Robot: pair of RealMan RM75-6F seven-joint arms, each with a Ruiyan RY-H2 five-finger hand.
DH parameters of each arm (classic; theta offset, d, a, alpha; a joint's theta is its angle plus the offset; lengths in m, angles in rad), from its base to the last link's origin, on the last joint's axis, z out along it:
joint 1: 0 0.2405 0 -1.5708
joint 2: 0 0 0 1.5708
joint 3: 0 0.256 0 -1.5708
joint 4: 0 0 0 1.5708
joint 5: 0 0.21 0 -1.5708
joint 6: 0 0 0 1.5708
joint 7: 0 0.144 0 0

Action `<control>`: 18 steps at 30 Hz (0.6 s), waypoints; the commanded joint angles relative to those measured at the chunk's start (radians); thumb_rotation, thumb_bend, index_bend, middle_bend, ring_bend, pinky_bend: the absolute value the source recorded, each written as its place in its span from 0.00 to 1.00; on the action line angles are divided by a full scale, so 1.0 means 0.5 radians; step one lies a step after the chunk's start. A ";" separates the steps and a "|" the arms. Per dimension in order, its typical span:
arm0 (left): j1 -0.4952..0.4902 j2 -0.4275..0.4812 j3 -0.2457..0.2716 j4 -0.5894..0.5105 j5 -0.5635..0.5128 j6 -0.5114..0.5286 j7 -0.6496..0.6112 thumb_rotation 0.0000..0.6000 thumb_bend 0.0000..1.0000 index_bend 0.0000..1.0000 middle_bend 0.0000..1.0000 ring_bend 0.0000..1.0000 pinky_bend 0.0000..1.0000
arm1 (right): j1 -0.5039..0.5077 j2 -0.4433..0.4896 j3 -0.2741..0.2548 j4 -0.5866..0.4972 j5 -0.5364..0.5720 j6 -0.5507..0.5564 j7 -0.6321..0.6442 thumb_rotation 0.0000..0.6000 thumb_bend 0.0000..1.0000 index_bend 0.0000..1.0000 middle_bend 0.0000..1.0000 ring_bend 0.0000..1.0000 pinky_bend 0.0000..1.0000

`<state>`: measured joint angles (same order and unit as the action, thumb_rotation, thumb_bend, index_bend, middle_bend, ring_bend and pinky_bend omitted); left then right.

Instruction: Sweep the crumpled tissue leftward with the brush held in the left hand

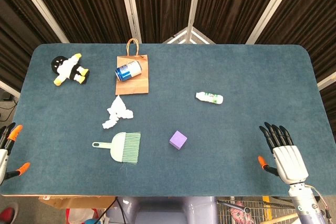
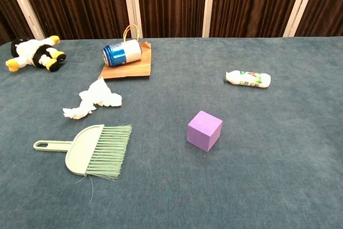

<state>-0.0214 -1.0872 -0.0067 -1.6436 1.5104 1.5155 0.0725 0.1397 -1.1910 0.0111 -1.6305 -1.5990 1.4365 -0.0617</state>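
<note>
Nothing looks started: brush [image 1: 122, 147] lies flat on the table [image 1: 236, 66], just nearer the robot than the crumpled tissue [image 1: 116, 112], while the left hand [image 1: 9, 148] waits empty at the table edge and the right hand [image 1: 283, 153] rests spread, so pickup and sweep remain.

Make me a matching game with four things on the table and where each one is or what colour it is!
Things:
1. brush
2. soda can
3. cube
4. plush penguin

Clues:
A. purple
B. lying on the paper bag
C. far left corner of the table
D. just in front of the crumpled tissue

Pairs: 1-D, 2-B, 3-A, 4-C
</note>
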 commanded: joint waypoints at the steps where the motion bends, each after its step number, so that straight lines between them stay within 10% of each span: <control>1: -0.001 0.000 0.000 0.000 -0.002 -0.003 0.003 1.00 0.08 0.00 0.00 0.00 0.01 | 0.000 -0.001 0.000 0.000 0.000 0.000 0.000 1.00 0.34 0.00 0.00 0.00 0.00; 9: -0.006 0.009 0.008 -0.014 -0.015 -0.030 0.033 1.00 0.08 0.00 0.04 0.03 0.07 | 0.000 0.000 0.003 -0.007 0.002 0.003 0.009 1.00 0.34 0.00 0.00 0.00 0.00; 15: -0.104 -0.003 -0.042 -0.098 -0.040 -0.141 0.145 1.00 0.10 0.02 0.63 0.60 0.56 | 0.008 -0.005 -0.003 -0.010 -0.006 -0.014 -0.001 1.00 0.34 0.00 0.00 0.00 0.00; 18: -0.211 -0.035 -0.085 -0.171 -0.129 -0.313 0.255 1.00 0.13 0.18 0.88 0.85 0.75 | 0.007 -0.004 -0.005 -0.012 -0.012 -0.009 0.004 1.00 0.34 0.00 0.00 0.00 0.00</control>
<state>-0.0835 -1.0909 -0.0296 -1.6973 1.4802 1.4227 0.1523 0.1430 -1.1934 0.0087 -1.6361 -1.6048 1.4320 -0.0601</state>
